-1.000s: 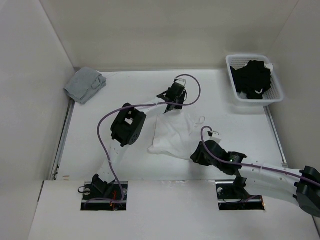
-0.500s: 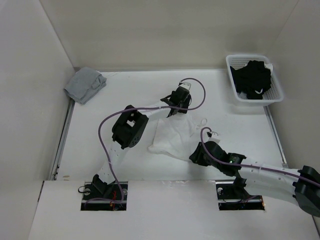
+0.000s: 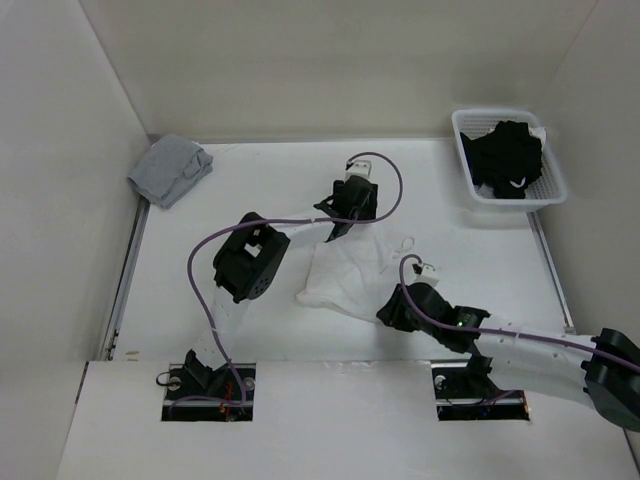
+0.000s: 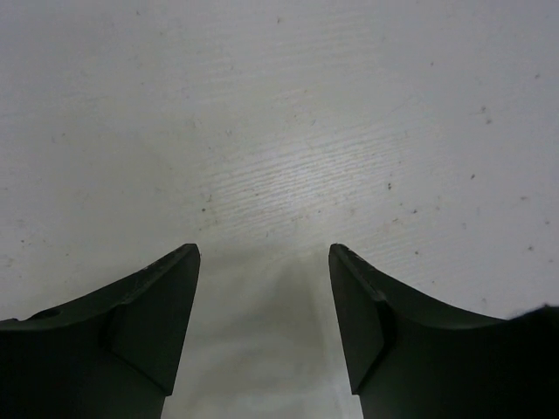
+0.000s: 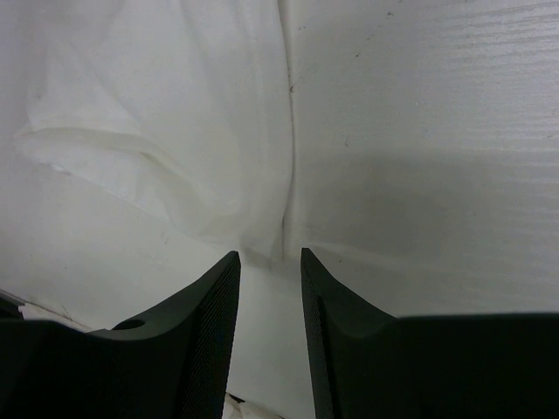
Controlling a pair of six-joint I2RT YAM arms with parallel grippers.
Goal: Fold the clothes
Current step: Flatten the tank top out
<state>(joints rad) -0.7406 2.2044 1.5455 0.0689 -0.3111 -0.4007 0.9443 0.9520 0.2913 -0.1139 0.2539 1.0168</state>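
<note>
— How many garments are on the desk [image 3: 220, 200]?
— One white camisole [image 3: 345, 272], lying crumpled at the middle, with one narrow strap loop [image 3: 403, 242] showing at its right corner. One grey cloth bundle [image 3: 170, 168] sits in the far left corner, well apart from it.
— And the basket?
— One white basket [image 3: 516, 203] at the far right, holding a heap of black garments [image 3: 505, 155]; I cannot count them.
— The two arms?
— The left fingers [image 4: 157, 323] are spread wide over bare desk just beyond the camisole's far edge, holding nothing. The right fingers [image 5: 201, 332] stand a narrow gap apart at its near right edge; a fold runs to their tips, but I cannot tell whether they pinch it.
</note>
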